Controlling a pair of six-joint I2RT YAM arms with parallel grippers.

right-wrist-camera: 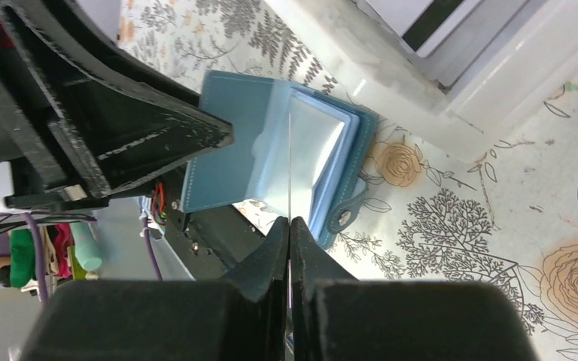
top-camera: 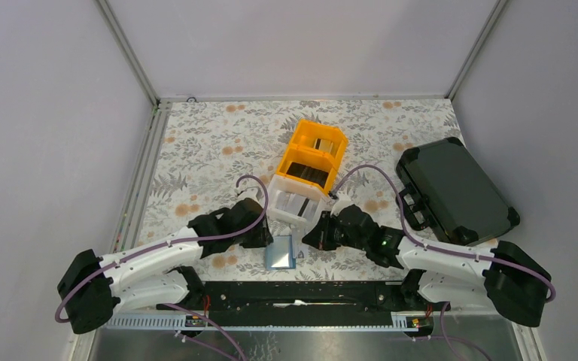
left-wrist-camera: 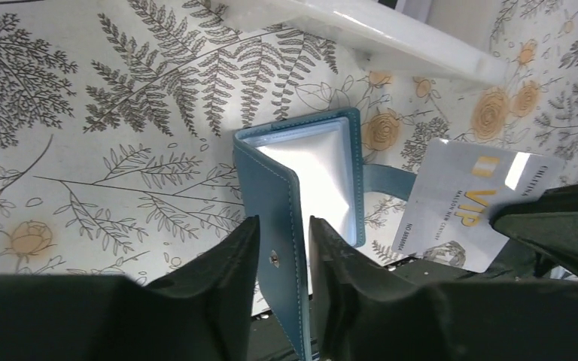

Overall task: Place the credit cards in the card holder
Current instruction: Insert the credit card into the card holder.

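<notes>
Card holder [top-camera: 281, 252] lies open on the bench [top-camera: 196, 150], toward the near edge, just this side of the white bin [top-camera: 295, 204] and between your two arms. Your left gripper [left-wrist-camera: 283, 233] comes at it from the left and straddles the raised cover, one finger on each face. The jaws stand partly closed with only a sliver of light beside the cover, and you cannot tell from the wrist view whether they pinch it or merely flank it. Your right gripper [right-wrist-camera: 290, 226] is closed tight on the pale VIP card [left-wrist-camera: 466, 199], holding it by the middle of one edge, so most of the card juts free toward the holder.

Your next move turns on this: the card sits to the right of the holder, just beside the side tab [left-wrist-camera: 387, 180] and apart from the pale inner pocket [left-wrist-camera: 323, 173]. In the right wrist view you see the card edge-on, a thin line running from the gripper toward the pocket stack, so its long axis points roughly at the opening. The right arm has the card and is the one to travel left; the left arm's job, as I judge it, is to steady the cover. The pocket mouth is hard to make out, perhaps along the side facing the card, so line up the leading edge before you push.
</notes>
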